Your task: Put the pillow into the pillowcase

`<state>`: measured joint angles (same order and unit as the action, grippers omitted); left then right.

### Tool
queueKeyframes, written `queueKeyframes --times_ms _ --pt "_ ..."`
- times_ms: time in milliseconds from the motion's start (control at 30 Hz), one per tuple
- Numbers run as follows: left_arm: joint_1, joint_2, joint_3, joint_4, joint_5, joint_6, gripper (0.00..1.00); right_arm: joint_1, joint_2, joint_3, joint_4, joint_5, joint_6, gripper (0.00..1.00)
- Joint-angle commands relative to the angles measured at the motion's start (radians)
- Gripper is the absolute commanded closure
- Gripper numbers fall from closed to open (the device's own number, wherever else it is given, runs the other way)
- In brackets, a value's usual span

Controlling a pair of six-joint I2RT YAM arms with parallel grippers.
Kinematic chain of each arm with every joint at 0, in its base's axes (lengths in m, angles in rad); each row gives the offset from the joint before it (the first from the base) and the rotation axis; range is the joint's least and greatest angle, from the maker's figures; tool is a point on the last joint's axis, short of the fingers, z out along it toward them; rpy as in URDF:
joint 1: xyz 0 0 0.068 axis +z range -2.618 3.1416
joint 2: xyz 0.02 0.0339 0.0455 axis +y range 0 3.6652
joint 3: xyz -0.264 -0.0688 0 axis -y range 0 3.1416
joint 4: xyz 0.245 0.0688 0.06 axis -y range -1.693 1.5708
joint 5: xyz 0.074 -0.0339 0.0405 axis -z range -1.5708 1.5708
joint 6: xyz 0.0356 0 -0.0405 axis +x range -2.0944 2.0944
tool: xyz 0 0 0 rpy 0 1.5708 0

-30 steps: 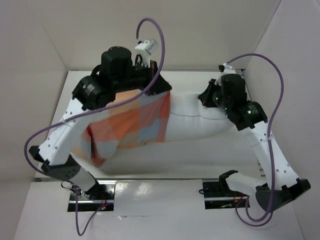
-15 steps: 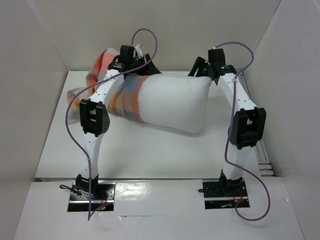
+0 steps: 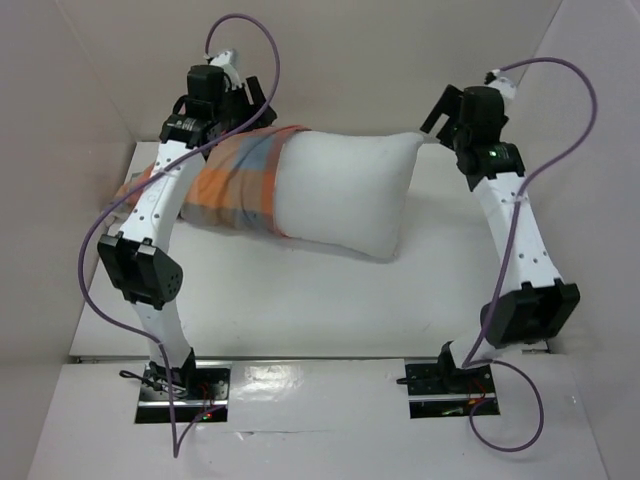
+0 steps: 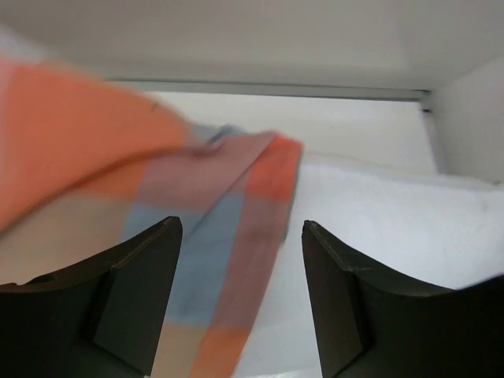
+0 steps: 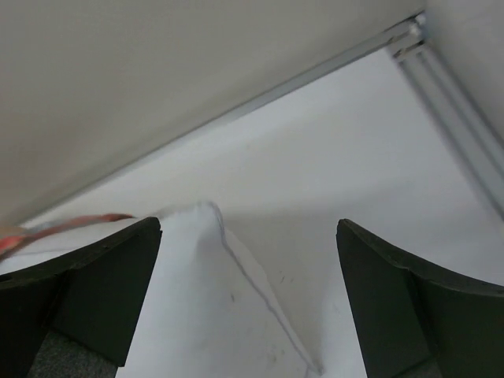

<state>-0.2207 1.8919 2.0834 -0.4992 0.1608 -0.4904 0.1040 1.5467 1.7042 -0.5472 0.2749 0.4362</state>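
Change: pillow (image 3: 340, 200) dropped flat, left end sleeved in pillowcase (image 3: 235, 185).
Left gripper (image 4: 240, 228): spread, empty, above pillowcase.
Right gripper (image 5: 248, 228): spread wide, empty; release likely for regrasp.

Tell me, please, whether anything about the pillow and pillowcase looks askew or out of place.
Yes: the pillowcase covers only the left end of the pillow, its open edge slanting across. Most of the pillow sticks out bare to the right, and the left hand and right hand hang open, holding nothing.
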Motion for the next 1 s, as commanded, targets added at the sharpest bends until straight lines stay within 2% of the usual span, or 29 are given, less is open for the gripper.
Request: queueKeyframes --times_ms 0,33,167,267,367,467,533,600,767,833,967 --pt "-0.016 -0.014 -0.045 -0.114 -0.280 0.079 0.25 -0.021 -0.092 -0.047 0.046 0.121 -0.019 0.00" --pt "-0.031 -0.028 -0.065 -0.125 -0.311 0.079 0.25 -0.021 -0.109 -0.060 0.046 0.121 -0.019 0.00" --pt "-0.074 -0.146 -0.334 -0.043 -0.331 0.070 0.26 -0.021 -0.145 -0.187 0.055 -0.038 -0.059 0.00" --pt "-0.118 -0.162 -0.413 0.016 -0.352 0.058 0.25 -0.009 -0.087 -0.255 0.069 -0.134 -0.059 0.00" --pt "-0.155 -0.093 -0.378 0.016 -0.388 0.038 0.23 0.000 -0.007 -0.268 0.079 -0.178 -0.059 0.00" --pt "-0.193 -0.005 -0.275 -0.018 -0.426 0.010 0.23 0.000 0.048 -0.278 0.113 -0.178 -0.059 0.00" --pt "-0.224 -0.005 -0.258 -0.003 -0.475 -0.014 0.23 0.010 0.068 -0.278 0.127 -0.187 -0.050 0.00" --pt "-0.267 -0.043 -0.319 0.080 -0.507 -0.014 0.26 0.010 0.096 -0.288 0.153 -0.187 -0.050 0.00" --pt "-0.276 -0.086 -0.348 0.126 -0.532 -0.048 0.28 0.000 0.199 -0.250 0.190 -0.226 -0.094 0.00" --pt "-0.276 -0.064 -0.303 0.126 -0.556 -0.048 0.31 0.000 0.246 -0.201 0.178 -0.247 -0.108 0.00" --pt "-0.286 -0.011 -0.212 0.126 -0.610 -0.037 0.30 -0.009 0.320 -0.127 0.197 -0.299 -0.128 0.00"
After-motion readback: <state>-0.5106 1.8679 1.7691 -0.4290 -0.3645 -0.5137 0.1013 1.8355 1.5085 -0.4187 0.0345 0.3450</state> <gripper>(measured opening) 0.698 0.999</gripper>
